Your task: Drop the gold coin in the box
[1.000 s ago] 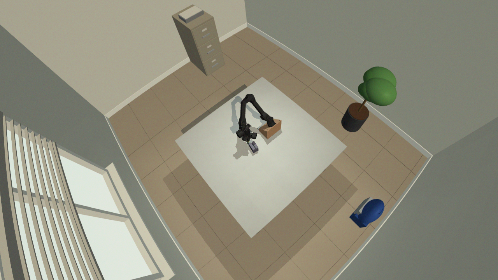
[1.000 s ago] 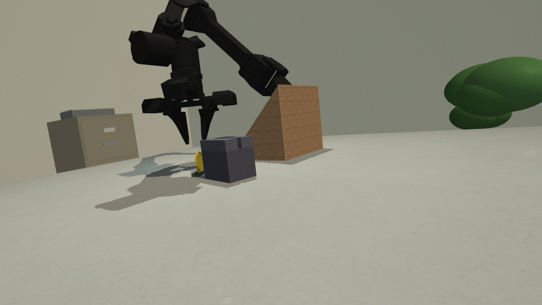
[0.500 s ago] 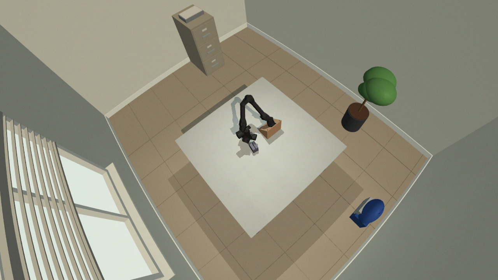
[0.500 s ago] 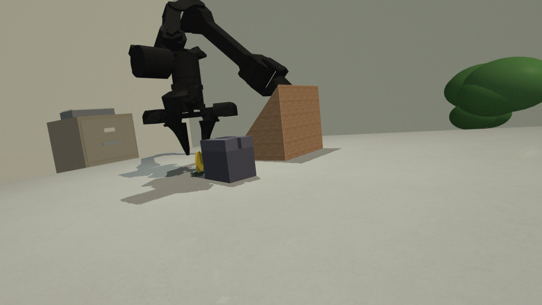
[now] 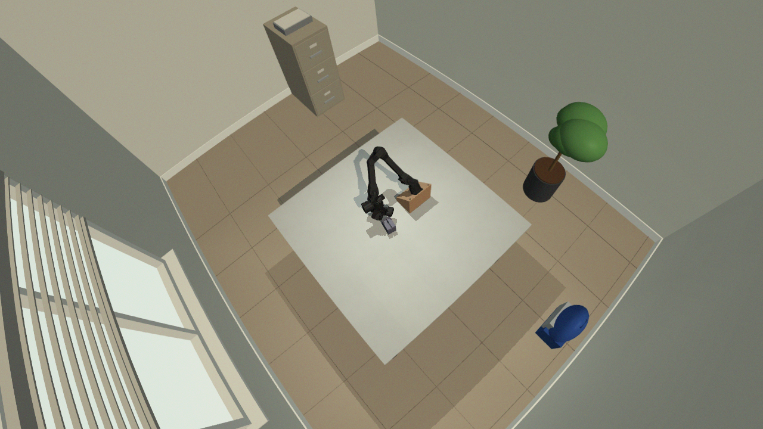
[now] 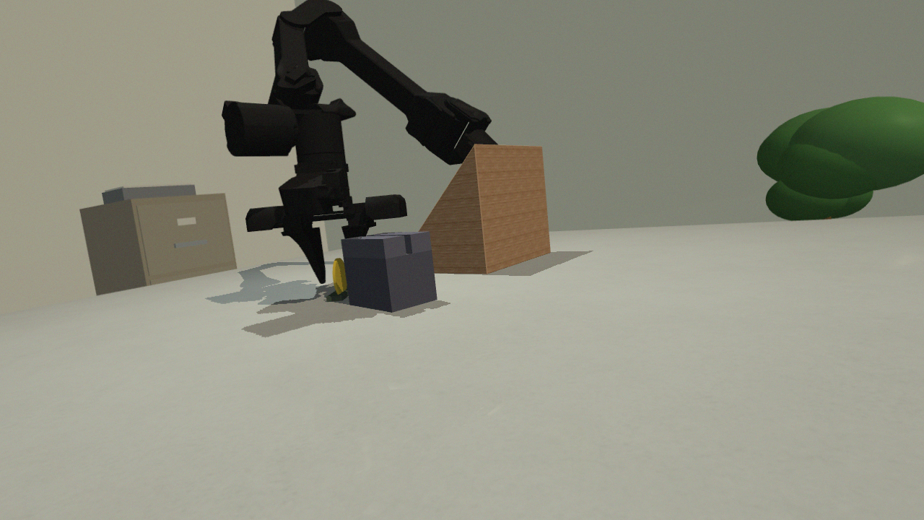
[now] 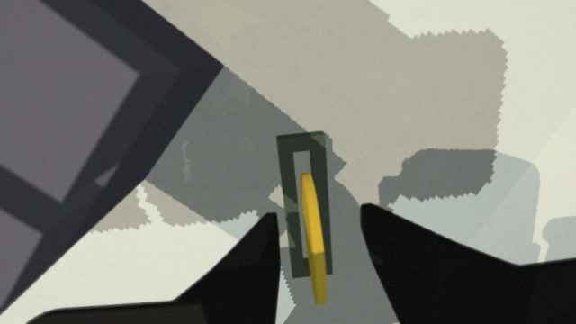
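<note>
The gold coin (image 6: 338, 276) (image 7: 312, 216) stands on edge in the dark-green holder (image 6: 333, 297) (image 7: 297, 143), close beside the grey box (image 5: 388, 226) (image 6: 369, 274) (image 7: 67, 108). My gripper (image 6: 337, 278) (image 7: 319, 219) points down and is open, with one fingertip on each side of the coin's faces. In the wrist view gaps show between the coin and both fingers, wider on the right. In the exterior view one finger's tip is hidden behind the box. The box is closed; its lid groove (image 6: 406, 243) shows. The coin and holder cannot be made out in the top view.
A wooden wedge-shaped block (image 5: 419, 200) (image 6: 513, 210) stands under the arm's base, behind the box. The box's near corner is left of the holder in the wrist view. A cabinet (image 5: 315, 69), a plant (image 5: 581, 133) and a blue object (image 5: 568, 325) stand farther off.
</note>
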Tool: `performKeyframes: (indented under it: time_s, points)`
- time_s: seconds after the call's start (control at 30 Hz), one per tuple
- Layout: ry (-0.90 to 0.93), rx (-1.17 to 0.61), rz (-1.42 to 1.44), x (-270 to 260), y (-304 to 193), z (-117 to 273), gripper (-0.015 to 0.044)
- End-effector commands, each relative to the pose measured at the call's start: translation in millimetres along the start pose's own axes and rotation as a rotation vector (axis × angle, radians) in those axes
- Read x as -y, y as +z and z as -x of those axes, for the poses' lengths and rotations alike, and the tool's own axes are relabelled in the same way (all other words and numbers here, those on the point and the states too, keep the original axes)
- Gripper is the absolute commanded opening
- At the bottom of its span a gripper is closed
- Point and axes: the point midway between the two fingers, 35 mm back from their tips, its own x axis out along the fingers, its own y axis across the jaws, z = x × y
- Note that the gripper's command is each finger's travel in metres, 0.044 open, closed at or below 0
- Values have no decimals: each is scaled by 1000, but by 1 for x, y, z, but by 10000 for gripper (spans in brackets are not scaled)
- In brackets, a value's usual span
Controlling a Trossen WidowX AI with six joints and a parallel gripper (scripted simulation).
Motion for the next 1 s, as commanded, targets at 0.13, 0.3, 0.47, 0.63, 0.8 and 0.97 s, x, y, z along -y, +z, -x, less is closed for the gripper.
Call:
performKeyframes:
  time_s: [0.13, 0.3, 0.47, 0.63, 0.8, 0.97]
  points:
    - [7, -10, 11, -4, -4, -9, 161]
    - [7, -10, 11, -4, -4, -9, 29]
    - [7, -10, 11, -4, -4, -9, 0]
    - [7, -10, 11, -4, -4, -9, 0]
    - [9, -9, 11, -3, -3, -3, 0]
    - [12, -7, 10, -3, 0, 8, 0]
